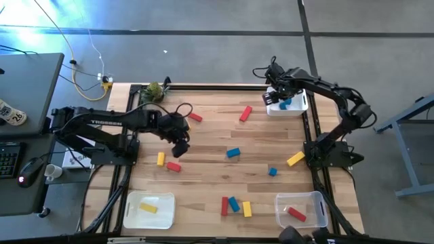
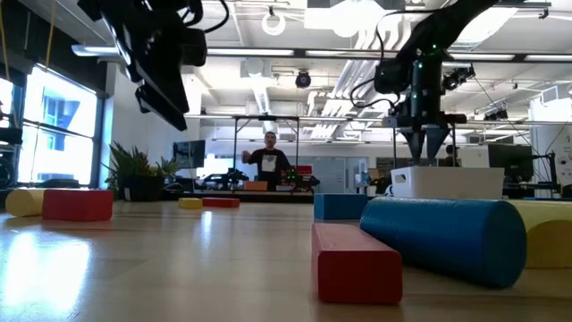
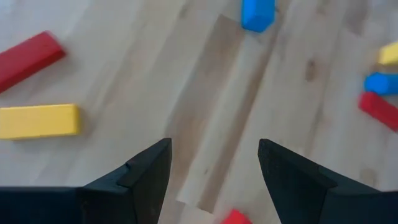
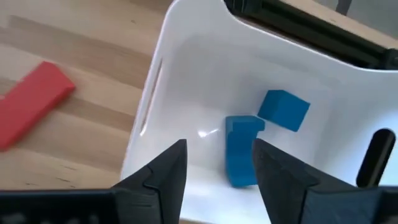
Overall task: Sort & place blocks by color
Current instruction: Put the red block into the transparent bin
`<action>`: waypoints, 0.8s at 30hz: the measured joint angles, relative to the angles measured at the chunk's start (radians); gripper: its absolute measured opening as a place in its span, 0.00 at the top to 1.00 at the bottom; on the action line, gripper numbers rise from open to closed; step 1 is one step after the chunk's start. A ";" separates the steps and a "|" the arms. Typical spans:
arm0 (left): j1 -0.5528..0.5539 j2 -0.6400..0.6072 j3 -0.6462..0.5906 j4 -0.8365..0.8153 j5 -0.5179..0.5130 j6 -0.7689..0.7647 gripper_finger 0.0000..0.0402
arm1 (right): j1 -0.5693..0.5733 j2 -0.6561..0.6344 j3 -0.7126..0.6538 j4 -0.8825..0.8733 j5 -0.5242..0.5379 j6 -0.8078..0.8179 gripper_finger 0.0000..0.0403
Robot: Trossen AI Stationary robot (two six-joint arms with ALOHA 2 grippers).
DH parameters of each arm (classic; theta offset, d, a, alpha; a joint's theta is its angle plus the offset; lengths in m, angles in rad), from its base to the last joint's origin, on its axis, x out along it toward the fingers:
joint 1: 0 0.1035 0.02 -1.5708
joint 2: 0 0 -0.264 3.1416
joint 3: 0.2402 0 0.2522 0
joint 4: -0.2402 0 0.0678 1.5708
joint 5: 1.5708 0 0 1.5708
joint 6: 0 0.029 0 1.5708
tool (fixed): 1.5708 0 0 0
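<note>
Over the white bin (image 4: 186,74) (two blue blocks (image 4: 283,111) inside), right pincer (image 4: 217,165) spread; left pincer (image 3: 214,165) spread too.

Bright overhead light, window glare at left, wrist views softly blurred.

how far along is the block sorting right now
Early on. Done: two blue blocks lie in the white bin, one yellow block and one red block in the near bins. In hand: nothing; the right gripper hangs open over the white bin, the left gripper open above the table. Left: about a dozen loose blocks.
</note>
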 joint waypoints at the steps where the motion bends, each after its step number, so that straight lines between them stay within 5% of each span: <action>1: -0.009 -0.002 0.000 0.000 0.011 0.000 0.43 | 0.004 -0.011 0.000 0.000 0.000 0.007 0.60; 13: -0.127 -0.035 0.000 -0.060 0.023 0.000 0.43 | 0.121 -0.136 0.001 0.000 -0.099 0.171 0.62; 24: -0.268 -0.038 0.000 -0.185 0.003 0.038 0.43 | 0.316 -0.182 0.001 0.009 -0.073 0.369 0.62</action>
